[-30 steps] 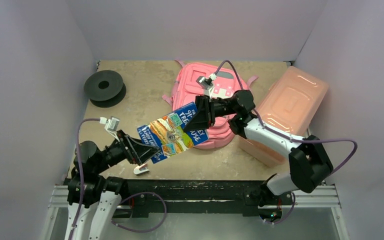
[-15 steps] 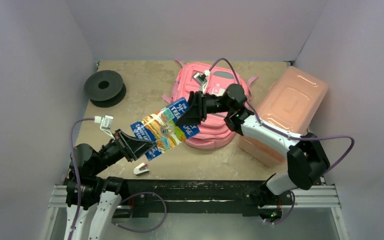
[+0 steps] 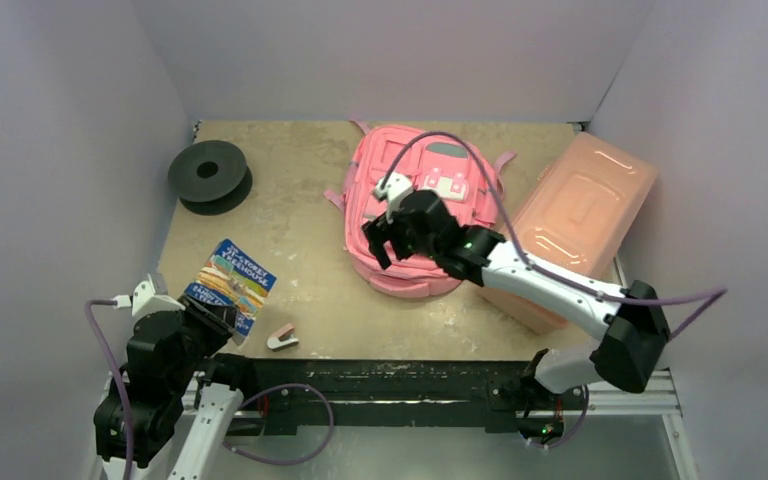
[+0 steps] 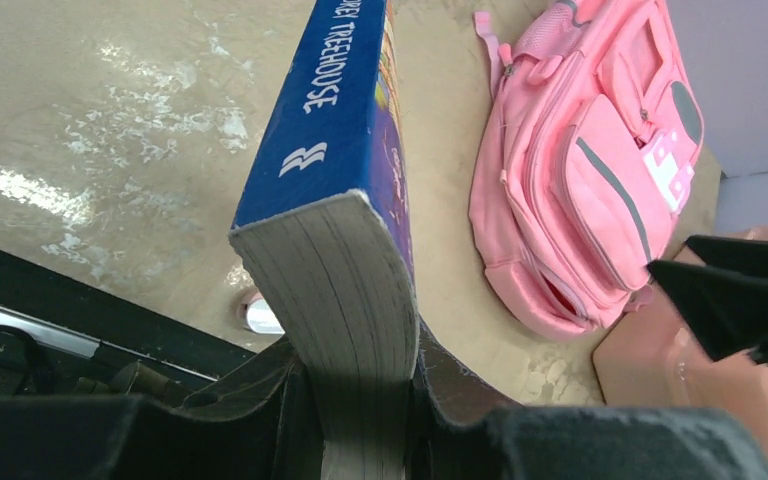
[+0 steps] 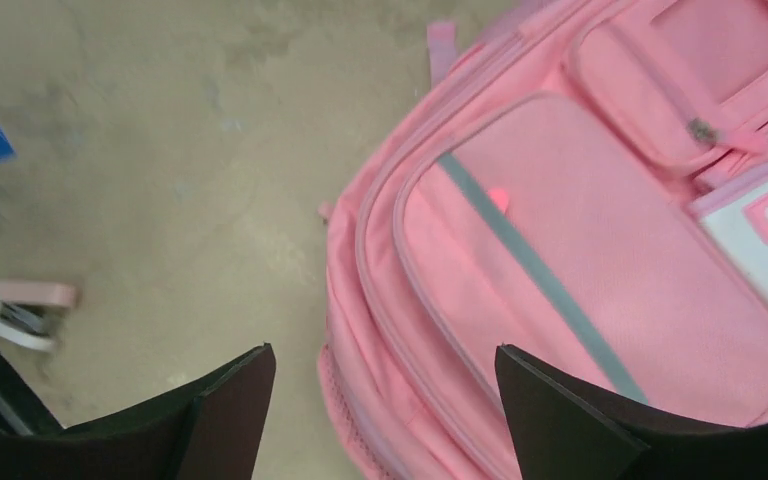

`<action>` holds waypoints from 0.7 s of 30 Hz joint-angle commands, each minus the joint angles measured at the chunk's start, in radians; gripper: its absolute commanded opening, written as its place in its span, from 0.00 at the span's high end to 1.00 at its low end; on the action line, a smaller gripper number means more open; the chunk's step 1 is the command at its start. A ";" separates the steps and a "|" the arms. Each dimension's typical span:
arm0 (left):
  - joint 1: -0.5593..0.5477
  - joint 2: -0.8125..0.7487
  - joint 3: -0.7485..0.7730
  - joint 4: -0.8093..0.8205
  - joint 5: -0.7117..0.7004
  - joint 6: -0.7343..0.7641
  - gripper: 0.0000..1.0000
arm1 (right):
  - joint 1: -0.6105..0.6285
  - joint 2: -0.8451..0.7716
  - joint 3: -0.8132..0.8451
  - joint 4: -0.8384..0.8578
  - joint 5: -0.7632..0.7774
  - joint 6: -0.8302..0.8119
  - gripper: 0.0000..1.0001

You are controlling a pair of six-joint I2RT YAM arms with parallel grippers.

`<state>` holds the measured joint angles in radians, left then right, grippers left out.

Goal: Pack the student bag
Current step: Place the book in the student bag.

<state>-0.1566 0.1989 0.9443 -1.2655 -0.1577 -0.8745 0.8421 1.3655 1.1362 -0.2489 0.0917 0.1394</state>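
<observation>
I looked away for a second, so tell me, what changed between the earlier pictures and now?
The right pincer let go of the book and moved, open, over the student bag. The left pincer closed on the book and drew it back toward the left near edge. Bag, salmon box, black spool and small pink stapler stayed put.

Soft, even light casts faint shadows, glare streaks the table [image 4: 110, 110] in the left wrist view, and the right wrist view blurs the student bag [image 5: 600, 300].
</observation>
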 commanded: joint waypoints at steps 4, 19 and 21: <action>0.002 0.016 -0.001 0.101 0.031 0.014 1.00 | 0.219 0.206 0.047 -0.220 0.412 -0.202 0.24; 0.002 -0.002 -0.049 0.108 0.128 0.008 1.00 | 0.230 0.275 0.076 -0.260 0.517 -0.147 0.71; 0.002 -0.003 -0.051 0.110 0.134 0.010 1.00 | 0.229 0.264 0.072 -0.252 0.521 -0.147 0.66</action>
<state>-0.1574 0.2050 0.8845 -1.2800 -0.0574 -0.8711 1.0740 1.6646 1.1721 -0.5095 0.5655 -0.0166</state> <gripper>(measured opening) 0.256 0.295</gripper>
